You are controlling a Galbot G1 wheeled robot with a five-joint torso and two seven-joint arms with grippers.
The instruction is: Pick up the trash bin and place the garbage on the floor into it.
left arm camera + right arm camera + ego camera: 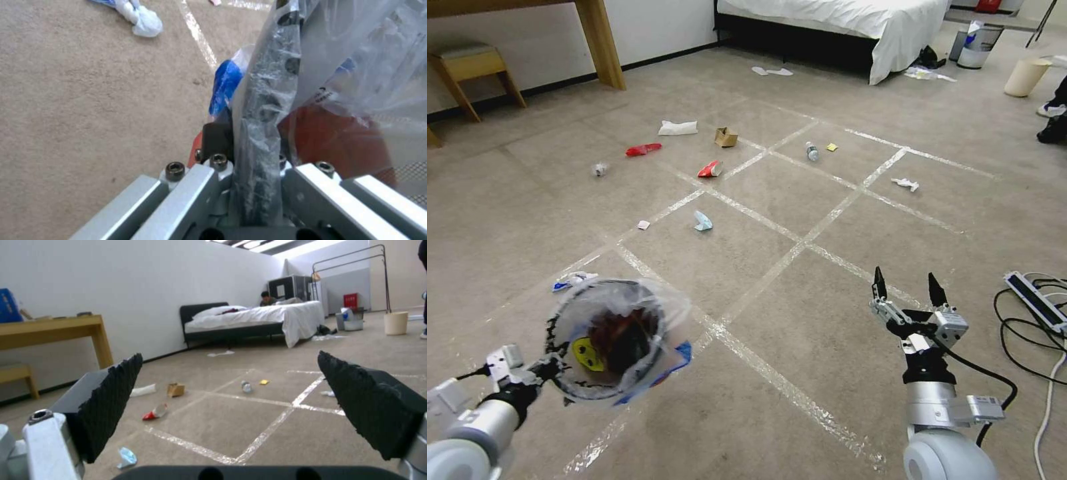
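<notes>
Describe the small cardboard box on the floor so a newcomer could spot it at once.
Start at the white-sheeted bed and come forward across the carpet to the taped grid lines. The cardboard box lies just outside the grid's far corner, beside a white packet. It is the only brown, open-flapped piece among the red and white litter.

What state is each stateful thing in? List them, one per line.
trash bin: lifted, tilted, rim clamped by left gripper.
right gripper: open, empty, above the carpet.
cardboard box: on floor, top open.
bottle: lying on floor.
red wrapper: lying on floor.
</notes>
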